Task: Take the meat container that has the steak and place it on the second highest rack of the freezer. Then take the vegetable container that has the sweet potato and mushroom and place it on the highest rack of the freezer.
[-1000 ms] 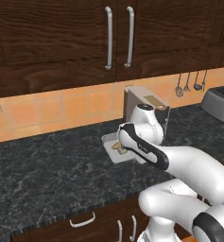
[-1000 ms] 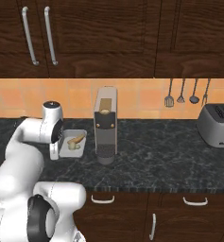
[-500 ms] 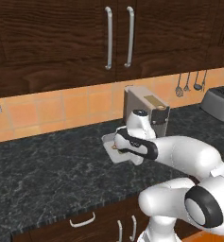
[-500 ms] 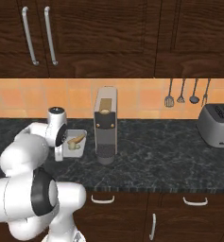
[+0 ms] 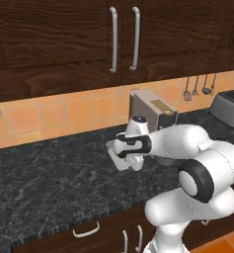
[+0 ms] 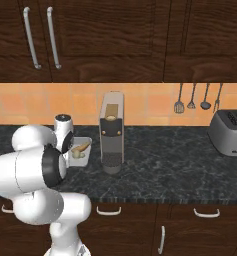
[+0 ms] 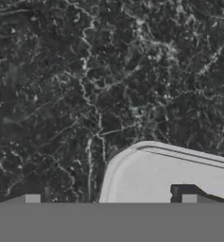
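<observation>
The white arm folds low over the dark speckled stone desk (image 5: pixel 49 183), its fingers (image 7: pixel 189 197) apart astride the rounded rim of the pale vegetable container (image 6: pixel 81 151) at the coffee machine's (image 6: pixel 111 131) nine o'clock.

Even, flat rendered light; sharp, shadowless, glare-free.

A shallow, pale grey vegetable container (image 6: pixel 81 150) with rounded corners sits flat on the dark speckled worktop (image 6: pixel 170 170), just left of the coffee machine (image 6: pixel 112 132), holding a tan sweet potato (image 6: pixel 81 148) and a pale mushroom (image 6: pixel 78 154) side by side.
</observation>
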